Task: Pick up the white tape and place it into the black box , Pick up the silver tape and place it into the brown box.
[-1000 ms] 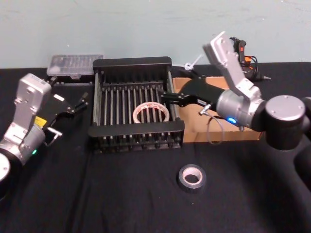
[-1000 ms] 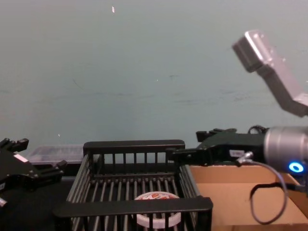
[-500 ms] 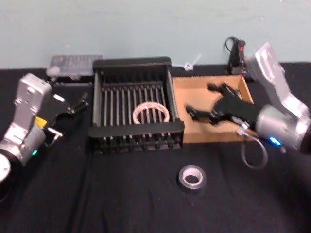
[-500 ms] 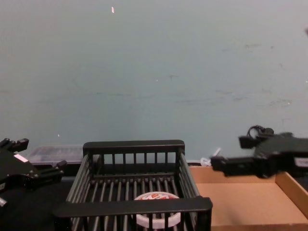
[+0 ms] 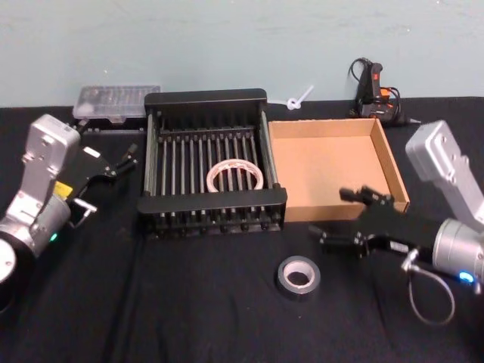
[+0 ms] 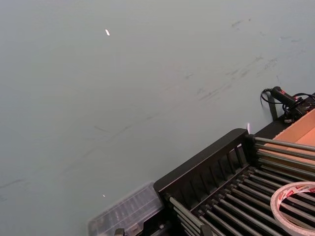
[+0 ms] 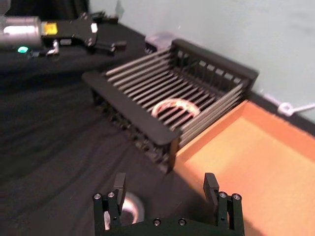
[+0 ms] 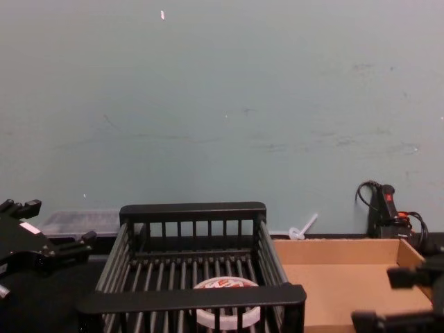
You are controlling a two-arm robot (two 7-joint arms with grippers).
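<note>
Right tool [image 5: 342, 221] spread wide and holding nothing, poised near the silver tape [image 5: 298, 277].

Silver tape lies flat on the desk [image 5: 189, 302], core hole up (a round roll, so no long axis), just forward-left of and below the right tool, in front of the brown box [image 5: 328, 162]. White tape [image 5: 235, 175] sits flat in the black box [image 5: 212, 160]. Left tool [image 5: 113, 162] parked beside the black box, open; the right arm is clearly nearer.

I see open cloth around the silver tape [image 5: 298, 276]; my right gripper [image 5: 336, 222] hangs near, jaws spread.
</note>
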